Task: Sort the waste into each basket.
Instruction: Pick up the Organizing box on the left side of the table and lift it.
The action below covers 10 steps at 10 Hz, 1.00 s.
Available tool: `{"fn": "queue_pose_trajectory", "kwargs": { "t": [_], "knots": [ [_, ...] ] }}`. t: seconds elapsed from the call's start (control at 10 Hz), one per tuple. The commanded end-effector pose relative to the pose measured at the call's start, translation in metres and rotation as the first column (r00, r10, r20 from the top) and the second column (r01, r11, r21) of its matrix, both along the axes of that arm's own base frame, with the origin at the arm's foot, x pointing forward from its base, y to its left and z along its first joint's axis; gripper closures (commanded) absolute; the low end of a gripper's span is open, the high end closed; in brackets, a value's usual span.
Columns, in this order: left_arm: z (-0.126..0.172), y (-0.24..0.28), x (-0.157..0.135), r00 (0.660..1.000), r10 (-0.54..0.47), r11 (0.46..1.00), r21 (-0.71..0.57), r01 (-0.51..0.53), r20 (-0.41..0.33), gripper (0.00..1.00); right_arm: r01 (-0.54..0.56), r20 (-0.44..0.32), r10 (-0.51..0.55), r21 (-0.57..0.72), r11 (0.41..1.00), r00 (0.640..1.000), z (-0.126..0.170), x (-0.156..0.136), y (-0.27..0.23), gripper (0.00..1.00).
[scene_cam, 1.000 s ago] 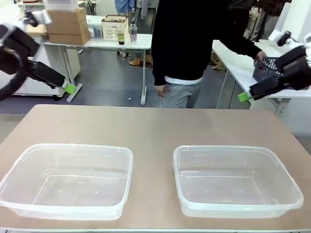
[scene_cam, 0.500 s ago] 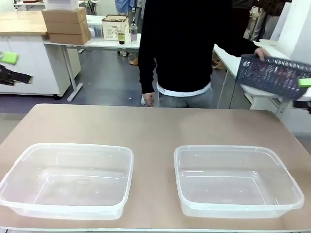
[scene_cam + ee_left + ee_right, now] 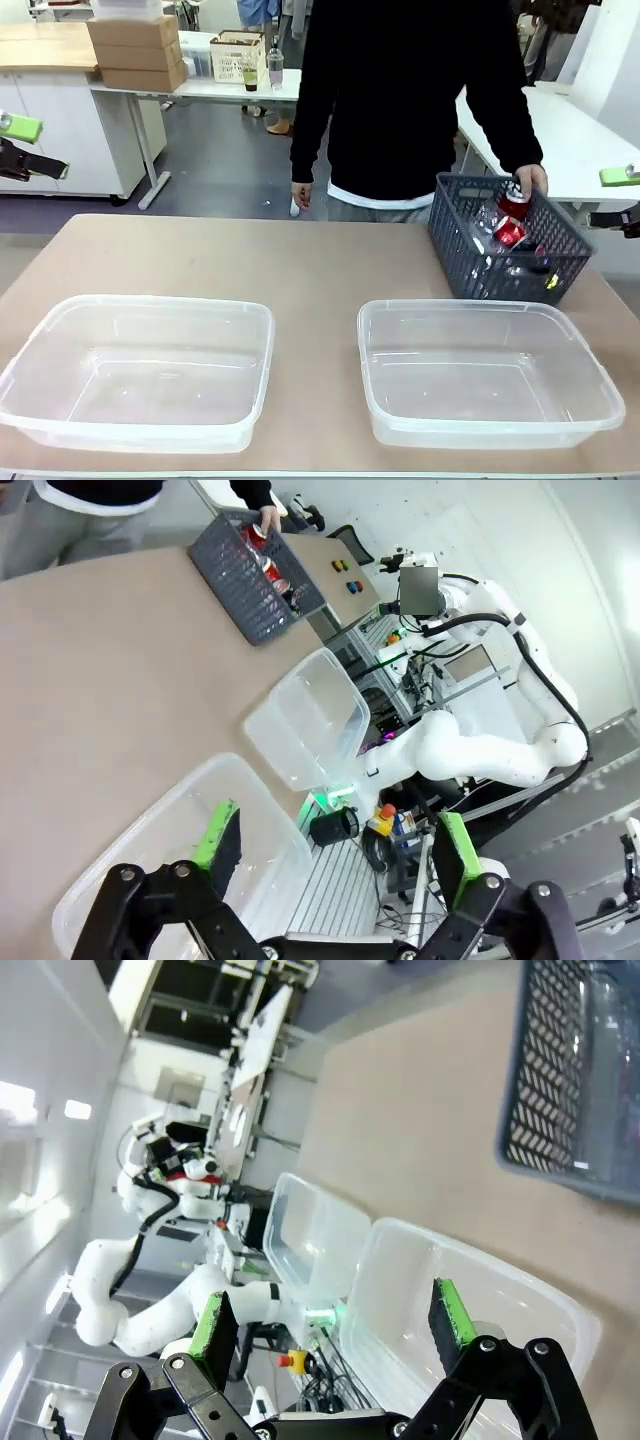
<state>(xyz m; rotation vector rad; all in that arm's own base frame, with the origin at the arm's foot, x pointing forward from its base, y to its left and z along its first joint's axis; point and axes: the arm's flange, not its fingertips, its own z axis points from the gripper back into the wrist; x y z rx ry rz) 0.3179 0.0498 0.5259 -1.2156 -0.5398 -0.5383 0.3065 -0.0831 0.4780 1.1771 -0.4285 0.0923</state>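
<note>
Waste (image 3: pixel 512 232) lies in the dark basket (image 3: pixel 470 265); left gripper (image 3: pixel 335 838) and right gripper (image 3: pixel 330 1315) gape empty

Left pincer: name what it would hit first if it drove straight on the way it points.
Probably the farther clear rectangular plastic tub, roughly ahead of the left pincer. The nearer clear tub sits just off that line and might catch first; depth is unclear.
</note>
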Motion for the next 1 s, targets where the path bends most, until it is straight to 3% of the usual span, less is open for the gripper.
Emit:
{"fn": "queue_pose_trajectory", "kwargs": {
  "t": [0.0, 0.2, 0.3, 0.5, 0.6, 0.7, 0.8, 0.9],
  "knots": [
    [0.001, 0.000, 0.002, 1.000, 0.000, 1.000, -0.015, 0.001, 0.030, 0.00, 0.010, 0.041, -0.011, 0.016, 1.000, 0.999, 0.000, 0.001, -0.009, 0.00],
    [0.001, 0.001, -0.002, 1.000, 0.005, 1.000, 0.005, -0.006, 0.005, 0.00, 0.002, 0.004, -0.002, -0.005, 1.000, 1.000, 0.001, -0.002, -0.002, 0.00],
    [0.007, 0.002, -0.003, 1.000, -0.029, 0.986, 0.163, 0.027, 0.008, 0.00, -0.033, -0.004, 0.033, -0.128, 0.991, 0.999, 0.016, 0.008, 0.035, 0.00],
    [0.028, 0.043, -0.021, 0.997, 0.080, 0.878, 0.474, -0.068, -0.006, 0.00, -0.100, 0.070, 0.120, -0.236, 0.966, 0.990, 0.067, 0.021, 0.180, 0.00],
    [0.030, 0.057, -0.033, 0.986, 0.163, 0.806, 0.580, -0.121, -0.021, 0.00, -0.155, 0.084, 0.195, -0.344, 0.926, 0.977, 0.074, 0.012, 0.251, 0.00],
    [0.024, 0.061, -0.047, 0.984, 0.168, 0.783, 0.614, -0.098, -0.057, 0.00, -0.200, 0.090, 0.266, -0.442, 0.874, 0.960, 0.070, -0.004, 0.313, 0.00],
    [0.012, 0.053, -0.057, 0.987, 0.122, 0.784, 0.620, -0.032, -0.102, 0.00, -0.218, 0.108, 0.319, -0.528, 0.821, 0.942, 0.056, -0.021, 0.360, 0.00],
    [0.001, 0.035, -0.057, 0.994, 0.050, 0.806, 0.592, 0.018, -0.098, 0.00, -0.248, 0.114, 0.380, -0.583, 0.774, 0.918, 0.037, -0.033, 0.386, 0.00]
  ]
}}
